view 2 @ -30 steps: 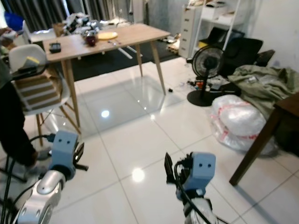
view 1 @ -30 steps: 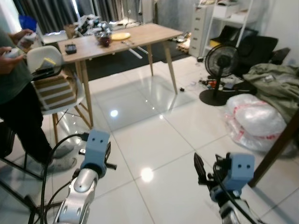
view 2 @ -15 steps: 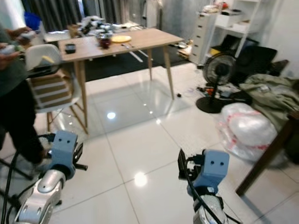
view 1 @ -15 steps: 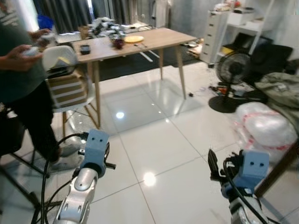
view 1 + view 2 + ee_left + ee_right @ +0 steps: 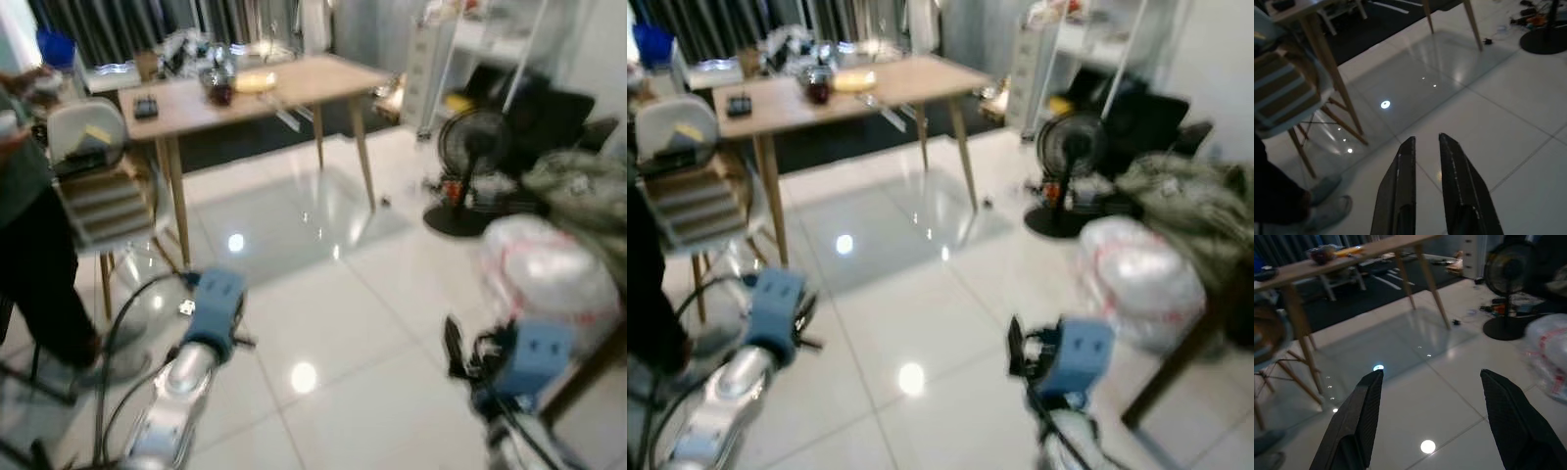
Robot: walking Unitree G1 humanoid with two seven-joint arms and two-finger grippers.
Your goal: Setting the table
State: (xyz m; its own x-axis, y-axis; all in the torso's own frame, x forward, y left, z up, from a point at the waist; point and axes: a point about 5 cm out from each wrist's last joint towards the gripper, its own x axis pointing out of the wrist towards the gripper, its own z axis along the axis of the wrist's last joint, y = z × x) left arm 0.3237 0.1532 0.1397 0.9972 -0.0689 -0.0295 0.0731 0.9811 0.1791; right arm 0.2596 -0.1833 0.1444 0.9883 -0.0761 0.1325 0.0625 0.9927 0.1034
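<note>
Right wrist view: right hand [image 5: 1427, 377] spread wide, seemingly empty.

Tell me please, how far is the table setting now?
Already on the wooden table: a yellow plate, a dark bowl and a small black object. In hand: nothing. The left gripper has its jaws nearly closed on nothing, the right gripper has them wide open, both over the white floor, away from the table. Left: going there and laying the places.
</note>
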